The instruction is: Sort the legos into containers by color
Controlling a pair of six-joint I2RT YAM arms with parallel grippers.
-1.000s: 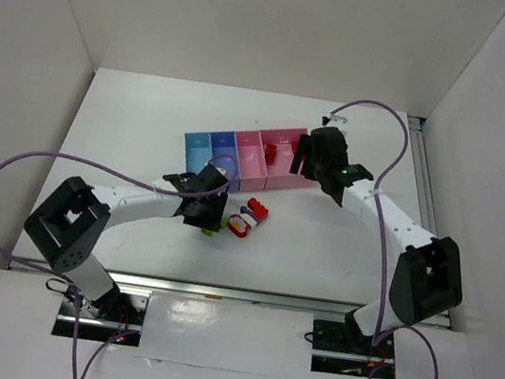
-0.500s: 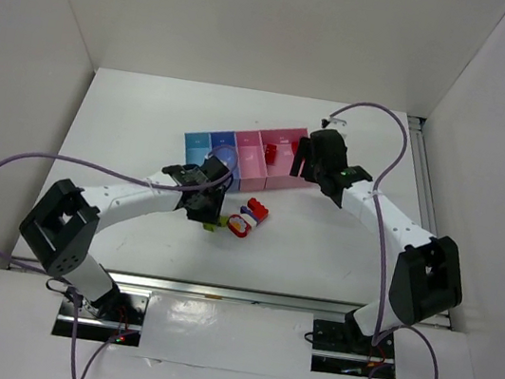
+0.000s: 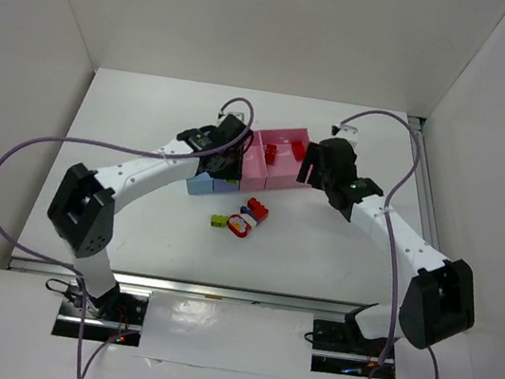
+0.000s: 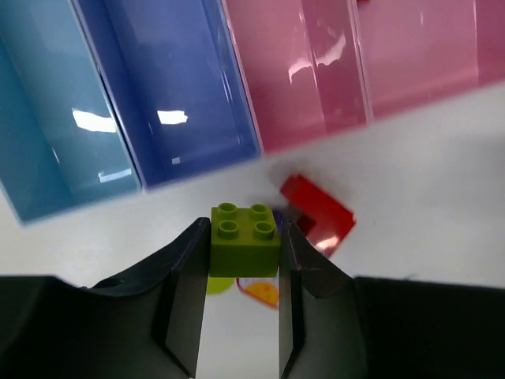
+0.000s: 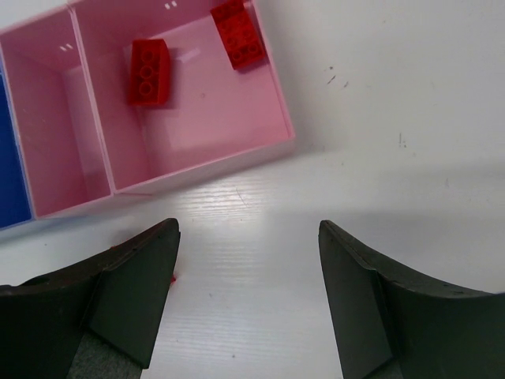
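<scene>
Step in hand: by my judgement, the carry leg of one pick-and-place, with a brick in the jaws and not yet over a tray floor.
Left gripper (image 4: 244,260): clamped on a small yellow-green two-by-two plastic lego brick (image 4: 244,229), one finger on each side, studs up.
Brick's place: held off the white table (image 5: 379,110), just short of the near wall of the darker blue plastic tray, on the side away from the shallow light blue plastic tray (image 4: 47,118).
Other containers: a smaller pink plastic tray (image 4: 284,71), then the large pink end tray (image 5: 205,110), all joined in one row.
Already sorted: two red plastic bricks (image 5: 148,71) lie in the large pink end tray.
Right gripper (image 5: 248,237): jaws apart with nothing between them, hovering over the table just in front of that tray.
Unsorted pile (image 3: 243,219): red, red-and-white and blue bricks, with another yellow-green one beside them, lie on the table near the trays.
Next move: likely to pick a blue tray for green, since both look empty. Clear the near wall, centre over the floor, lower, then release.
</scene>
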